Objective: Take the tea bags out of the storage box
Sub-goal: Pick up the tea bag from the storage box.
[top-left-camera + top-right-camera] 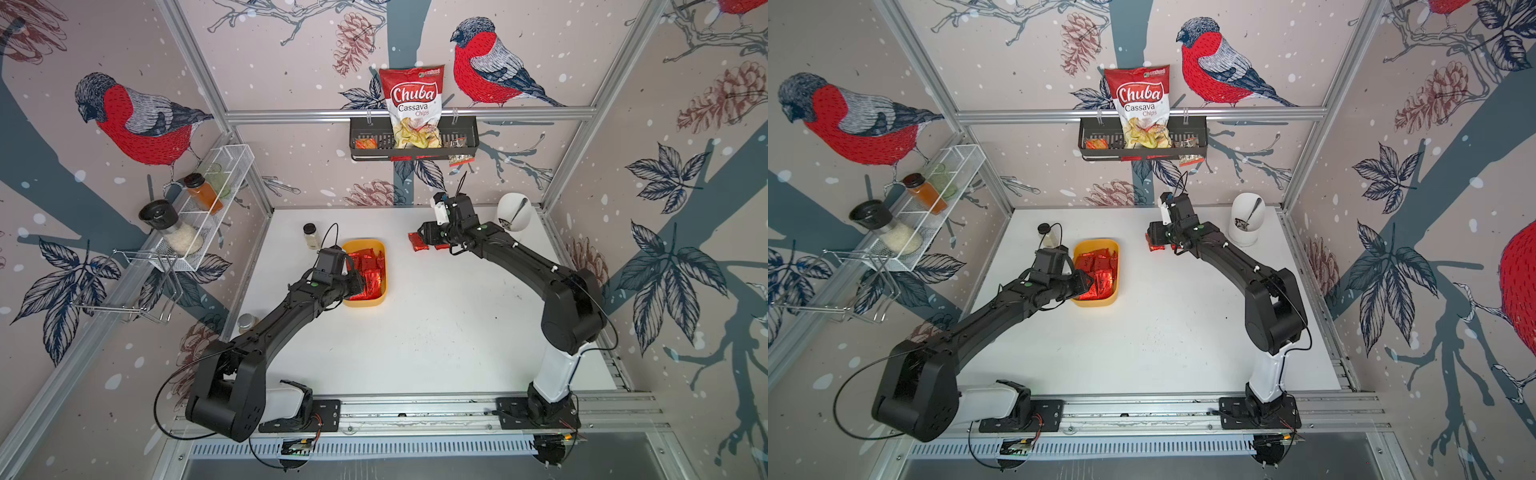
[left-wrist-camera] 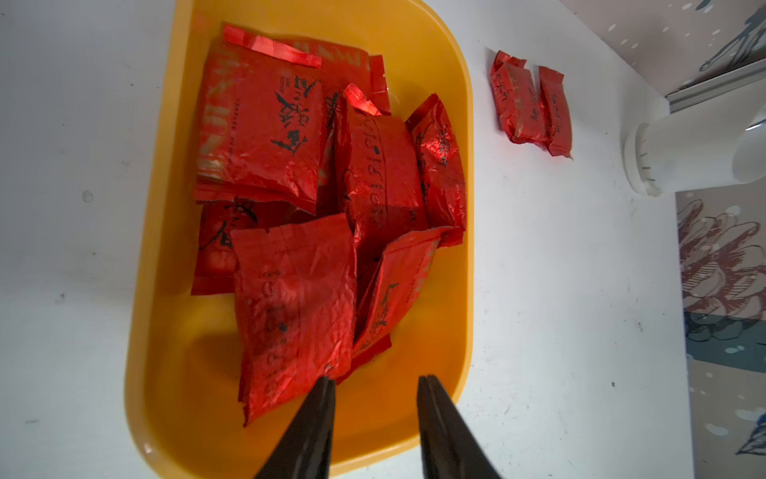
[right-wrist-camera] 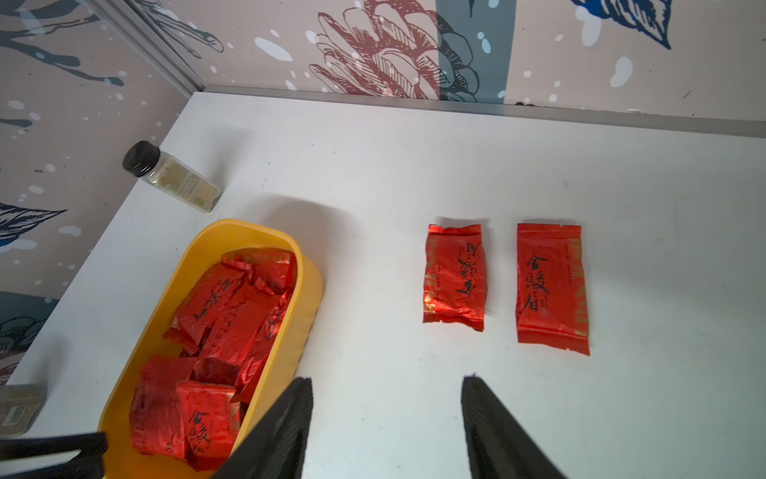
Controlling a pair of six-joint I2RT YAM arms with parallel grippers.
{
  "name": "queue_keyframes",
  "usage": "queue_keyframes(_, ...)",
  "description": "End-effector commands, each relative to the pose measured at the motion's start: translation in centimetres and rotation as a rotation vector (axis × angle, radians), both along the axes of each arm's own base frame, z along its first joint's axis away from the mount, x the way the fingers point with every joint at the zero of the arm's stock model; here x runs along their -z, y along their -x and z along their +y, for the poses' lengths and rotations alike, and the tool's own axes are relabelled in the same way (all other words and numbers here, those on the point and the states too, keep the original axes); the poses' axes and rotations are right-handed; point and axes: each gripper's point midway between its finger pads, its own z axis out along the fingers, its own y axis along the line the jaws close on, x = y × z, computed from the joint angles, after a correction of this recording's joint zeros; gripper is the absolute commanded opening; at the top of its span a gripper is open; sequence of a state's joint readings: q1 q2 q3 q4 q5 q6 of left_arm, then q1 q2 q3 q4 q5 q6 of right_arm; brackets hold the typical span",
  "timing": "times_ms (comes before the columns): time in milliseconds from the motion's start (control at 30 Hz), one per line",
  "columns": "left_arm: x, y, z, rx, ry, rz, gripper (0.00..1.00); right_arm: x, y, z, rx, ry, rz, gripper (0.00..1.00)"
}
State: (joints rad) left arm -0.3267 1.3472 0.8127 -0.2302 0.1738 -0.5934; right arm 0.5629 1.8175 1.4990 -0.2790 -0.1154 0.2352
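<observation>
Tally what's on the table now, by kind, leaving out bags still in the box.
Tea bags: 2
Box: 1
Jars: 2
White holder: 1
Total: 6

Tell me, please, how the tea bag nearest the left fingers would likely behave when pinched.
Probably floppy: the tea bag is thin, crinkled foil. Its shiny skin may slip between the fingers. Likely light, so overlapping neighbours in the box could shift.

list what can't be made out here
- Count of tea bags in the storage box: overlapping in the left wrist view; left arm covers some in both top views.
- One table sachet: mostly under right arm in both top views.
- Basket packets: print too small in top views.
</observation>
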Motion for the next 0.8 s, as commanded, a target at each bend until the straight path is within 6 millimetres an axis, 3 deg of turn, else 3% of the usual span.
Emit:
queue_keyframes(0,-0.1,-1.7,-0.1,0.009,-0.042,-0.051,0.35,-0.9,1.8,0.8,-0.012,0.006,-0.044,0.65)
queue_keyframes(167,1.1,-3.1,-0.8,0.024,-0.056,-0.037,0.33,-0.4,5.0,1.7,-0.053,0.01,-0.022,0.68)
queue_keyframes(433,2.8,-3.8,-1.9,0.047,-0.083,-0.008,0.31,-0.1,7.0,1.5,-0.067,-0.003,-0.015,0.68)
queue_keyframes(600,3.5,-3.7,-2.1,0.052,-0.088,0.003,0.14,-0.2,7.1,1.1,-0.066,0.009,-0.023,0.68)
queue_keyframes(767,2.8,-3.5,-2.1,0.049,-0.083,-0.006,0.0,-0.4,7.1,0.8,-0.06,0.015,-0.032,0.68)
